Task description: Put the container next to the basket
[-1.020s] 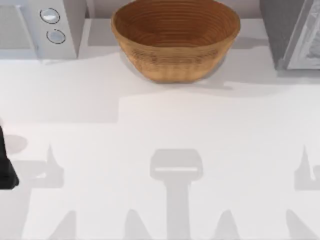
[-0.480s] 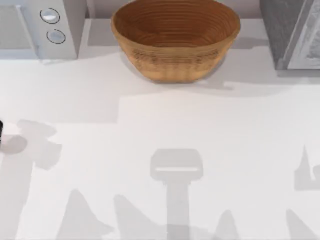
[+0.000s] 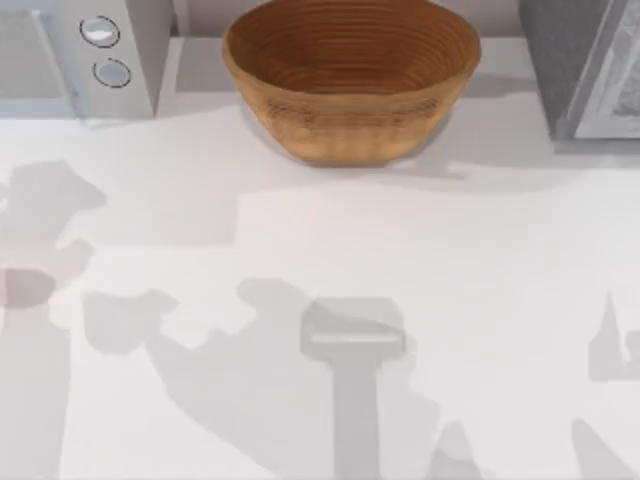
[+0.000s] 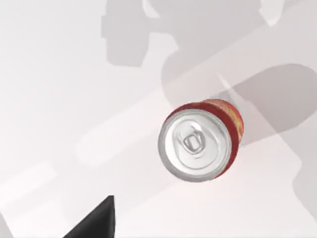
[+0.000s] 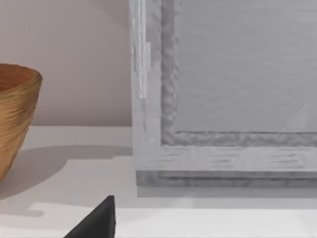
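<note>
In the left wrist view the container, a red can with a silver top and pull tab, stands upright on the white table, seen from above. A dark tip of my left gripper shows at the picture's edge, apart from the can and holding nothing that I can see. The basket, brown and woven with ribbed rings inside, sits at the back middle of the table; its side also shows in the right wrist view. A dark tip of my right gripper hangs above the table near the back right.
A white appliance with two round knobs stands at the back left. A grey box-like appliance stands at the back right, close in front of the right wrist camera. Arm shadows lie across the white tabletop.
The dark part of my left arm at the top view's left edge has moved out of that view. Its shadow has spread rightward over the table's front. The basket has not moved.
</note>
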`<state>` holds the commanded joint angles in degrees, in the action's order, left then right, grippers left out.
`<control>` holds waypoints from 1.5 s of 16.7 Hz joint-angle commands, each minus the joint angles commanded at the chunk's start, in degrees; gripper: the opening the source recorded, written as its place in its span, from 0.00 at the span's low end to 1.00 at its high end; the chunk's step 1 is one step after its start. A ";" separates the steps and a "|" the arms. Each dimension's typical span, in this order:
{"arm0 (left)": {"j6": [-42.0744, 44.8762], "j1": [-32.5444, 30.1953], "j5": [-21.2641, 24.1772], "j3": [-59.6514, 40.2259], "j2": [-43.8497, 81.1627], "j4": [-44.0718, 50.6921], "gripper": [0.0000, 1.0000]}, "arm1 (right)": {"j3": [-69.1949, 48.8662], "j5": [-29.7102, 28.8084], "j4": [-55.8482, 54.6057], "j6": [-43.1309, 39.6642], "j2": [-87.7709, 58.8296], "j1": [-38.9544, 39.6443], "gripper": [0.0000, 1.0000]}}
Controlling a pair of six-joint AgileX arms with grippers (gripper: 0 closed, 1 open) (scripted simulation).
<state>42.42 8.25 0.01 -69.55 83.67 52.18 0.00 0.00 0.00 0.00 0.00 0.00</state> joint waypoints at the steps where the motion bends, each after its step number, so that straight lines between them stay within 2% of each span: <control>1: 2.41 0.48 -0.04 -3.79 4.67 2.89 1.00 | 0.00 0.00 0.00 0.00 0.00 0.00 1.00; 6: 12.08 2.37 -0.03 -18.72 22.95 14.41 1.00 | 0.00 0.00 0.00 0.00 0.00 0.00 1.00; 10: 15.35 3.01 0.09 -23.64 28.95 18.27 1.00 | 0.00 0.00 0.00 0.00 0.00 0.00 1.00; 17: 15.22 2.84 0.08 -22.55 29.16 17.14 1.00 | 0.00 0.00 0.00 0.00 0.00 0.00 1.00; 22: 15.43 3.04 0.10 -15.71 31.16 7.70 1.00 | 0.00 0.00 0.00 0.00 0.00 0.00 1.00; 25: 15.49 3.11 0.11 -13.76 31.76 5.58 1.00 | 0.00 0.00 0.00 0.00 0.00 0.00 1.00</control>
<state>57.91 11.36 0.12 -83.31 115.43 57.77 0.00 0.00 0.00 0.00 0.00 0.00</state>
